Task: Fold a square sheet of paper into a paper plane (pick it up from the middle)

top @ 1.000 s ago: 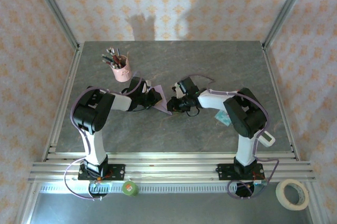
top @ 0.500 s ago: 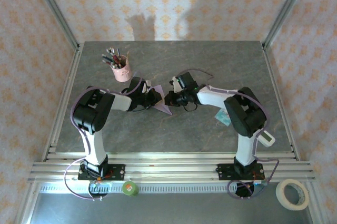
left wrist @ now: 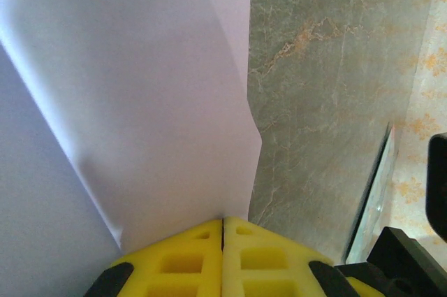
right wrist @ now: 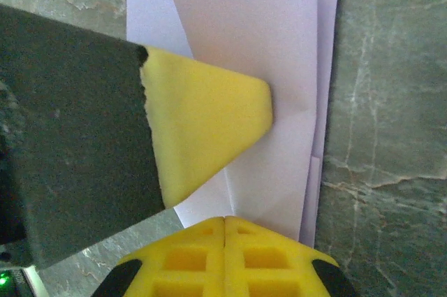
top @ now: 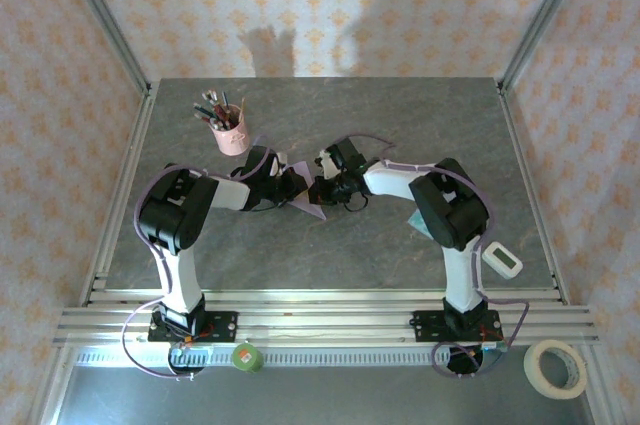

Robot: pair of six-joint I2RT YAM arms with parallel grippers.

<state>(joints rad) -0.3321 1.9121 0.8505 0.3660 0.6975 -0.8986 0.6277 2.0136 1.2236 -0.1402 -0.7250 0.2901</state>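
Since a second ago my right gripper has slid left, and its jaws are now shut on the lilac paper mid-table. The left gripper pinches it from the other side. Thin, limp and easily creased, so I'd grip the folded edges.

Sheet of paper: pale lilac, thin, plain, no print. No longer a flat square, part-folded. Top cam: I see it approx. mid-table as a small wedge w/ a sharp point toward the near side.

Left wrist cam: sheet of paper shows a broad smooth panel, one long diag. crease on the left, right edge kinked partway down. Its middle is nipped in the closed left gripper.

Right wrist cam: sheet of paper shows several overlapping layers w/ diag. creases. Long straight edge on the right lies along the table top. Near end is nipped in the closed right gripper.
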